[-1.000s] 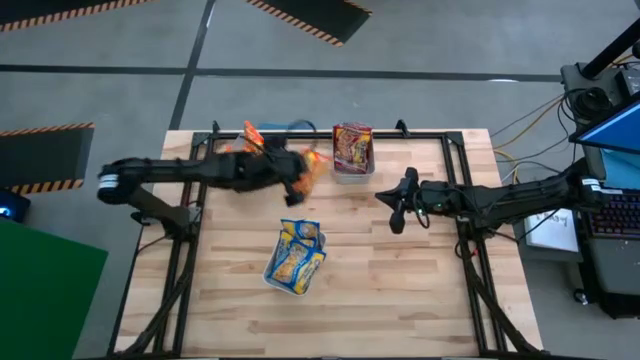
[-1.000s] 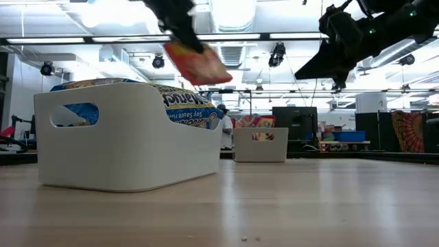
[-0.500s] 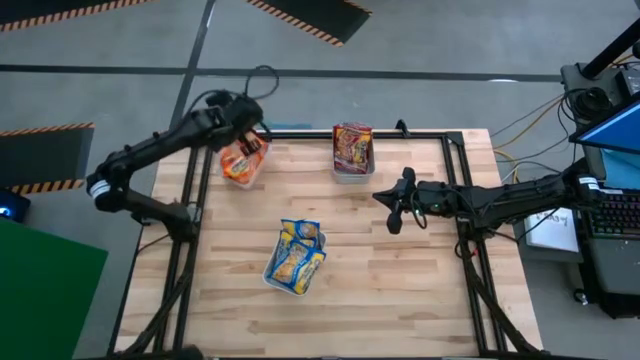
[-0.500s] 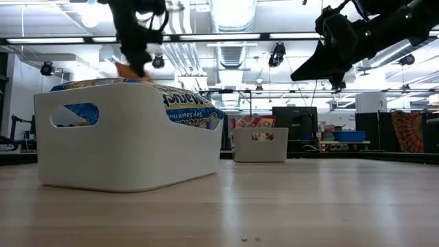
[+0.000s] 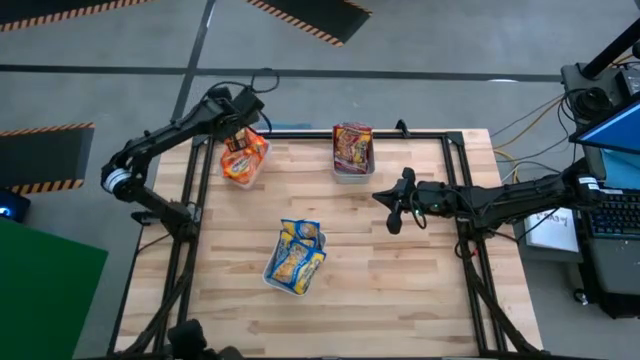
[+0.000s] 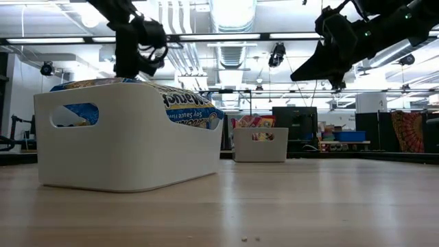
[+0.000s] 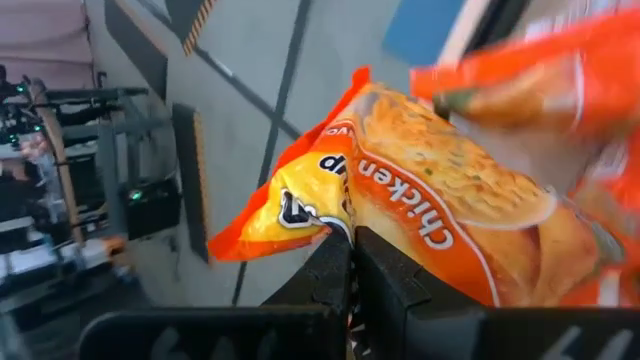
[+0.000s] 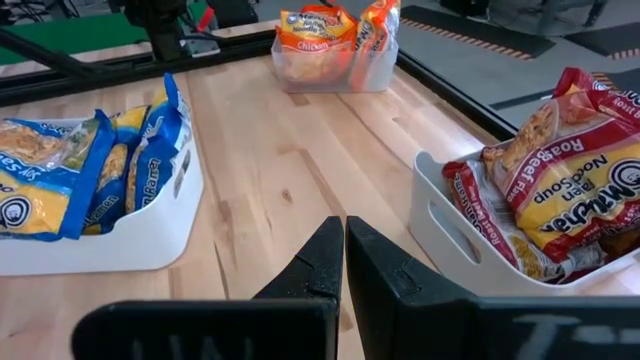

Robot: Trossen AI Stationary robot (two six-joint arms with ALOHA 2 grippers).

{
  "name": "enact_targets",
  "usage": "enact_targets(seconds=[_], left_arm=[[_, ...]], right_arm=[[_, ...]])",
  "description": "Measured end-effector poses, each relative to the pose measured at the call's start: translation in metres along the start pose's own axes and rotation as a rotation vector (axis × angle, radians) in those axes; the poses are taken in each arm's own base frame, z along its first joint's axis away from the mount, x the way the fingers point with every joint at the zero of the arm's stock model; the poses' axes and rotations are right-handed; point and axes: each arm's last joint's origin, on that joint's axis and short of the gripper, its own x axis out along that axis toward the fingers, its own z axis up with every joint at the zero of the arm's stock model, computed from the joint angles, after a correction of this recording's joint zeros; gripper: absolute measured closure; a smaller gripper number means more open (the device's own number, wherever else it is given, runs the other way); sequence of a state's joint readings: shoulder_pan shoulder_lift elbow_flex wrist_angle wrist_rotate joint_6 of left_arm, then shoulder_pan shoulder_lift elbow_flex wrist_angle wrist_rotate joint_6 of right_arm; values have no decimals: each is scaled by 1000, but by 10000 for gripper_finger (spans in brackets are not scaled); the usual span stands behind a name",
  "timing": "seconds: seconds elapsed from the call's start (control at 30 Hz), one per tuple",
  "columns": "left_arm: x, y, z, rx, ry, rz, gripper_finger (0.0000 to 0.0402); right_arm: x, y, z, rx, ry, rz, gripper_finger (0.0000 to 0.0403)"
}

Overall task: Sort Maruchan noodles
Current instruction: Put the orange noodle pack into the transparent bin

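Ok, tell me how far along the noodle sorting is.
Nearly done, it looks like. The blue-and-yellow packets sit in one tray, the dark red packets in another, and orange packets fill the corner tray. The left gripper is shut on an orange packet over that tray, not yet released. The right gripper hangs shut over bare table.

The table (image 5: 400, 280) is pale, blond wood in plank strips, framed in black. At far left, orange packets (image 5: 243, 158) with yellow noodle pictures and white-and-black lettering fill a clear tray (image 8: 300, 70). At far centre, dark red packets (image 5: 351, 147) with yellow and white print sit in a white bin (image 8: 440, 235). Near centre, blue-and-yellow packets (image 5: 296, 256) lie in another white bin (image 6: 130, 147). Both arms are black. The floor (image 5: 430, 40) is grey with black mats (image 5: 315, 15) edged in orange-and-black stripes; a green panel (image 5: 45, 290) lies at the near left.
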State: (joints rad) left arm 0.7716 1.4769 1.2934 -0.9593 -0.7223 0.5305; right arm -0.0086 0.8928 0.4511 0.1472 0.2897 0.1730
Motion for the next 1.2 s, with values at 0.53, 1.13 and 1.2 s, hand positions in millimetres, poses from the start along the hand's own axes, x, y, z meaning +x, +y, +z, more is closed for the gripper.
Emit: enact_targets(seconds=[0.53, 1.13, 1.2], left_arm=[[3, -24, 2, 31, -20, -320, 401], [17, -21, 3, -330, 74, -334, 397], [25, -14, -3, -417, 93, -401, 384]], right_arm=[[0, 0, 0, -1, 1, 0, 394], [0, 0, 0, 1, 2, 0, 394], [0, 0, 0, 0, 2, 0, 394]])
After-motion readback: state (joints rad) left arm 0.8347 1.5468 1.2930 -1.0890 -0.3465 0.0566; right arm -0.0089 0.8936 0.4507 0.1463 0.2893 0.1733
